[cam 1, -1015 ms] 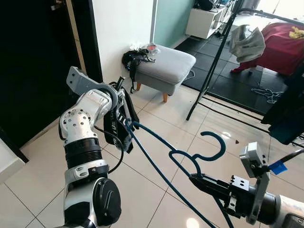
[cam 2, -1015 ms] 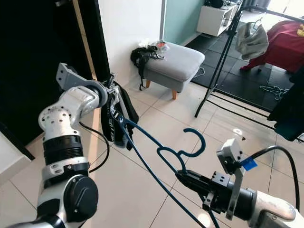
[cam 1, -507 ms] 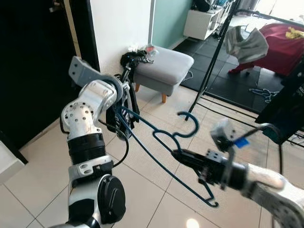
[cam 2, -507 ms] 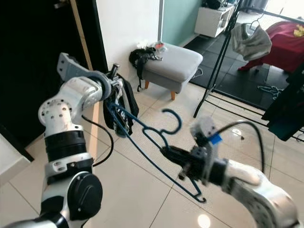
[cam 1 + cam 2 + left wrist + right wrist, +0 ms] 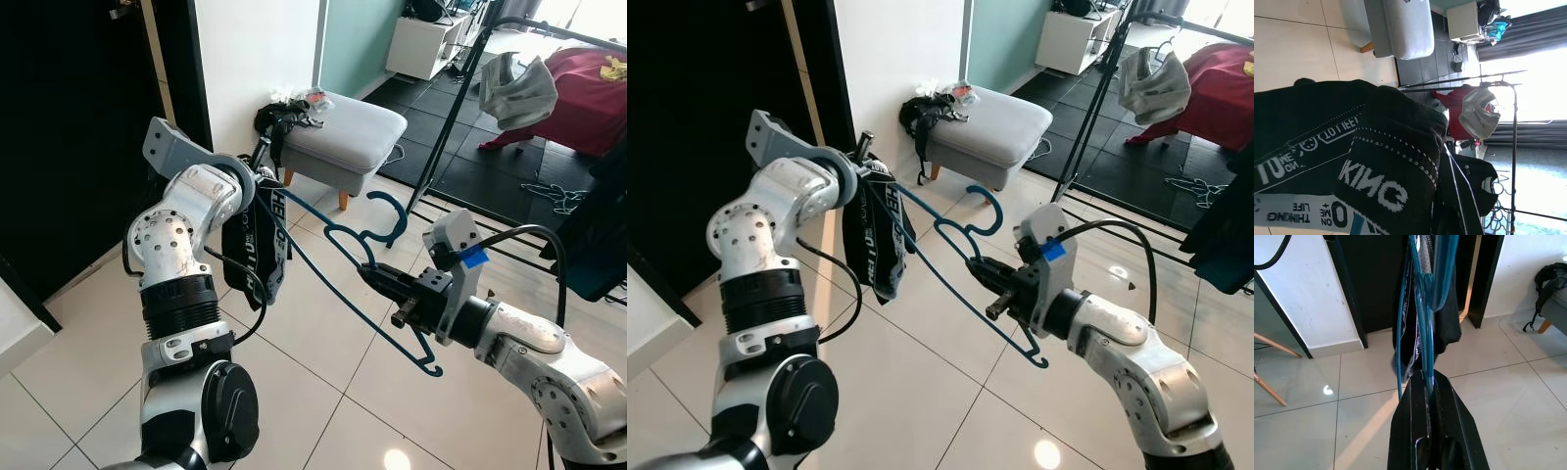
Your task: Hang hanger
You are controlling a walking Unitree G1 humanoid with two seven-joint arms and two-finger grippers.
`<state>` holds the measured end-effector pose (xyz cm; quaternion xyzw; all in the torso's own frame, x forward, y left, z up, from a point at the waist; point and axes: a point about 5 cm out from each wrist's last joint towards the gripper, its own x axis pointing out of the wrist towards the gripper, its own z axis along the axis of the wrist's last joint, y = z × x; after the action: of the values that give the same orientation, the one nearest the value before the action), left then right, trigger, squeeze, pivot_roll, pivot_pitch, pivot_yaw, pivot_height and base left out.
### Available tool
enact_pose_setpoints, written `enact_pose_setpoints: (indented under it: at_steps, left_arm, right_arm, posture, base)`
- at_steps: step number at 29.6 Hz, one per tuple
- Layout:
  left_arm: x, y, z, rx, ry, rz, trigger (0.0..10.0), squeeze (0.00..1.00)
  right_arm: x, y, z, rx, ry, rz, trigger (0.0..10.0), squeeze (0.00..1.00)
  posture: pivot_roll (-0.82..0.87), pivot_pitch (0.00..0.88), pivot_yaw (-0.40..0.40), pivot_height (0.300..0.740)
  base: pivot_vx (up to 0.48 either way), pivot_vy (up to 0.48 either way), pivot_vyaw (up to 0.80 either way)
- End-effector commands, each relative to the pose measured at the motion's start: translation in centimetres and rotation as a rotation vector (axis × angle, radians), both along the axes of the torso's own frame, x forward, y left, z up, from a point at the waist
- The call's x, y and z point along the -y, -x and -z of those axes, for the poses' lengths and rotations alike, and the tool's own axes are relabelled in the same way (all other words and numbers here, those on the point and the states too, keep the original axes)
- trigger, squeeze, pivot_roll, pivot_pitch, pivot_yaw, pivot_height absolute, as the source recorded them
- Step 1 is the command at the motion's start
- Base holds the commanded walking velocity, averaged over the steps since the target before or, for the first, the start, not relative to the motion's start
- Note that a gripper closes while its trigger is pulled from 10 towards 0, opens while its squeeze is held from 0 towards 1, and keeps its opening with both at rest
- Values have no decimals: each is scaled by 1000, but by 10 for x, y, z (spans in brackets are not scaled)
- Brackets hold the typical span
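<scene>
Blue hanger is hovering in front of the grey footstool | our right gripper is pinching its neck | our left gripper, fingers hidden, is carrying black garment

The hanger looks like moulded blue plastic with a smooth, glossy coating. The black garment draped on it is soft matt cloth with a knitted, white-lettered waistband. Both arms are brushed silver metal; the right gripper has matt black fingers. The floor is pale, polished tile that reflects light. At 12 o'clock, the footstool is grey woven fabric on wooden legs.
</scene>
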<state>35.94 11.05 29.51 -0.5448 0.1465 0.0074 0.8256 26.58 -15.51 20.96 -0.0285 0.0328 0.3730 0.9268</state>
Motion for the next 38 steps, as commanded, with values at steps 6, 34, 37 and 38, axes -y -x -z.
enact_pose_setpoints:
  at_steps: [6, 34, 37, 38]
  left_arm:
    - [30, 6, 8, 41, 69, 182, 10000, 0]
    - [4, -7, 19, 138, -137, 122, 10000, 0]
    - [3, -8, 16, 148, -135, 115, 10000, 0]
    - [1, -8, 14, 154, -133, 106, 10000, 0]
  right_arm:
    - [8, -4, -4, 51, -7, 64, 10000, 0]
    - [22, -2, -23, 116, -149, 82, 10000, 0]
    - [18, 0, -23, 110, -168, 55, 10000, 0]
    - [17, 1, -22, 102, -171, 38, 10000, 0]
  posture:
    - [-30, 97, -13, 740]
    - [-38, 99, -17, 740]
    - [-36, 98, -18, 740]
    - [-35, 98, -18, 740]
  base:
    - [0, 0, 0]
    - [0, 0, 0]
    - [0, 0, 0]
    - [0, 0, 0]
